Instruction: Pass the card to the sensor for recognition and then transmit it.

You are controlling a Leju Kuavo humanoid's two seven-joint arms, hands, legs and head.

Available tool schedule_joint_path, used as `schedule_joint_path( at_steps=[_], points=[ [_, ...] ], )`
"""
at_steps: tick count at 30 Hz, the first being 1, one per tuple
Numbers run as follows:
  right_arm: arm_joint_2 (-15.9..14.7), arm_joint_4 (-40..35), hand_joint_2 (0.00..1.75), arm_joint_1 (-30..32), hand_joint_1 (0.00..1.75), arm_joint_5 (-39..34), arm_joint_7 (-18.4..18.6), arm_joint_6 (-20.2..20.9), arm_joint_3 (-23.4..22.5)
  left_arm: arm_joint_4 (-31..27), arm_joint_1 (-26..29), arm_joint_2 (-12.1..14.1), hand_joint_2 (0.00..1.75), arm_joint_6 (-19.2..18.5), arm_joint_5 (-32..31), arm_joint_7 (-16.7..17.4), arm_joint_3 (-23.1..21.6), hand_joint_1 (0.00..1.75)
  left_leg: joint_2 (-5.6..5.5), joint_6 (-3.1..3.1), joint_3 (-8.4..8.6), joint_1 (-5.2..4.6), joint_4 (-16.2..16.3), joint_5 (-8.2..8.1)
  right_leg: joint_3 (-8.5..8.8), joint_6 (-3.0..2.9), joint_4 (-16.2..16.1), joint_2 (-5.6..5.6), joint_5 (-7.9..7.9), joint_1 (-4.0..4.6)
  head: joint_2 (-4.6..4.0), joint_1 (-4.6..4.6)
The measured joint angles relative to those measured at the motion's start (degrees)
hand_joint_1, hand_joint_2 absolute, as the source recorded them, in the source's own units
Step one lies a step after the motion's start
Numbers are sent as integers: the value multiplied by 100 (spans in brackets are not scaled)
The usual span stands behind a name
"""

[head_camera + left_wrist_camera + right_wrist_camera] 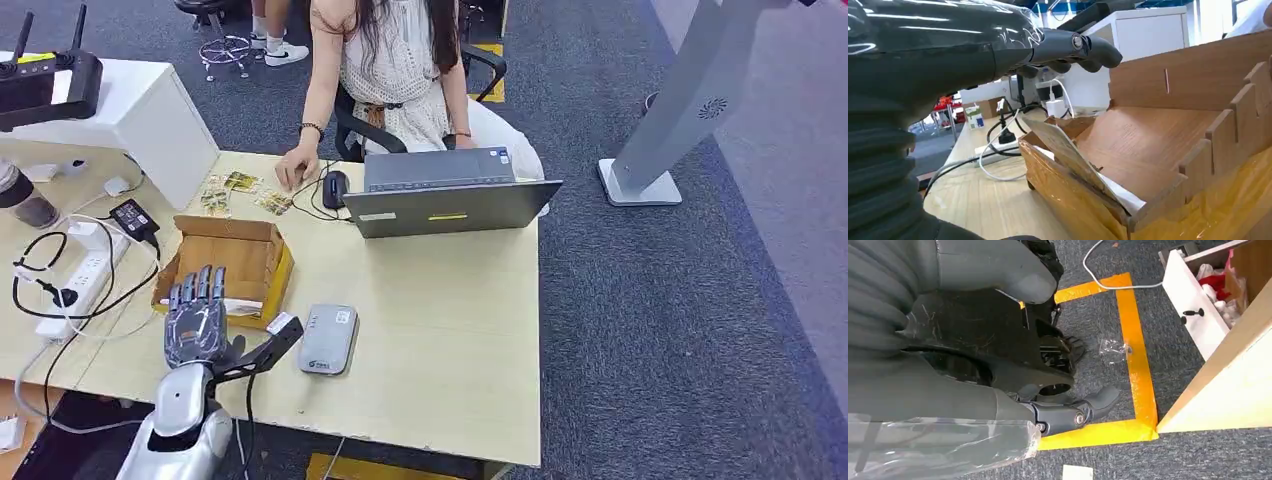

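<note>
In the head view we see our left hand (196, 318) at the lower left of the frame, flat and open, fingers spread and pointing toward the box (228, 266), their tips over its near edge; it holds nothing. The box, open-topped and made of cardboard, sits left of centre on the table (440, 330), and in the left wrist view we see a card (1068, 155) leaning tilted against the box's near wall, with the fingers (1083, 50) stretched out above it and not touching it. Just right of our left hand, in the lower middle of the head frame, the grey sensor (328, 339) lies flat on the table, apart from the box. Behind it, at upper centre, stands a laptop (445, 192), and a person (395, 60) sits at the far edge with a hand beside a mouse (334, 188). Cables and a power strip (75, 280) lie at the left of the frame. Our right hand (1068, 412) hangs over grey carpet marked with yellow tape (1133, 355); its fingers are open with nothing in them
</note>
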Motion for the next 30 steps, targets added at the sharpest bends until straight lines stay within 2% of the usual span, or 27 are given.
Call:
schedule_joint_path(
  at_steps=[6,30],
  points=[
    [0,0,175,1,0,2,0,-9,0,13,12,-5,175,-9,0,-118,2,175,0,0,0,0,0,0,0,0,0,0,0,0,0,0],
    [0,0,175,1,0,26,-2,-13,-83,-33,46,-11,175,-85,4,-221,18,175,-1,0,0,0,0,0,1,0,0,-1,0,0,0,0]
  ],
)
